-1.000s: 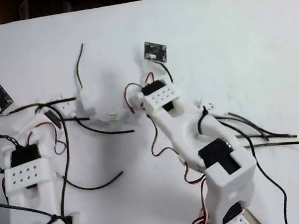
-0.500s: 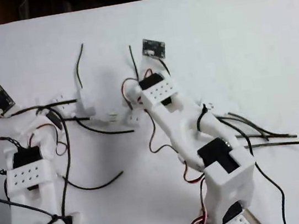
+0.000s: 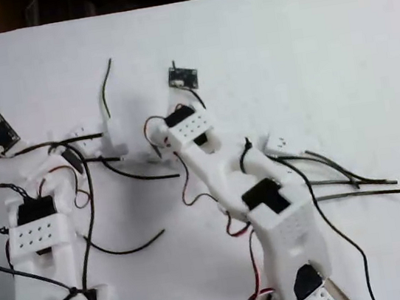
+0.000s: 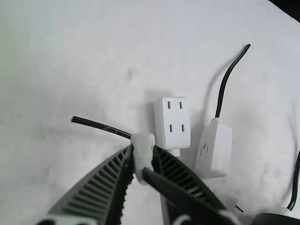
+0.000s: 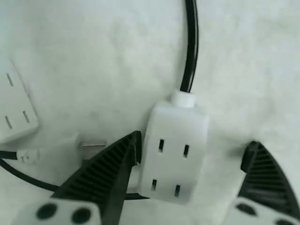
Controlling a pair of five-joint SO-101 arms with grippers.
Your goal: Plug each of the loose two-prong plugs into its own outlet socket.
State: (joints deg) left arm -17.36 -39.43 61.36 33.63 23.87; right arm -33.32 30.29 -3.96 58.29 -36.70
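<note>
None of the plugs sits in a socket yet, as far as we can see, so we think the whole job is still to do. Every slot we can see is empty: the four slots on the small socket block [image 4: 172,123] and the four slots on the corded socket block [image 5: 174,157].

The left hand [image 4: 143,152] is pinched tight on a white plug [image 4: 142,140] with a black cord. The plug is just beside the near end of the small socket block, not in it. A third white block [image 4: 213,147] with its own cord lies just beside that one. We cannot see the plug's prongs, so we cannot tell if they line up with the slots.

The right hand [image 5: 194,140] is spread wide, with one finger on each side of the corded socket block. It holds nothing. Some metal prongs [image 5: 92,144], which we think belong to a loose plug, lie on the worktop [image 3: 319,43] just beside one finger.

From above, the left arm [image 3: 36,233] stands at about 8 o'clock on the worktop and points up to about 12 o'clock. The right arm [image 3: 269,215] comes in from 5 o'clock and leans over to 11 o'clock, near the left arm's side.
</note>
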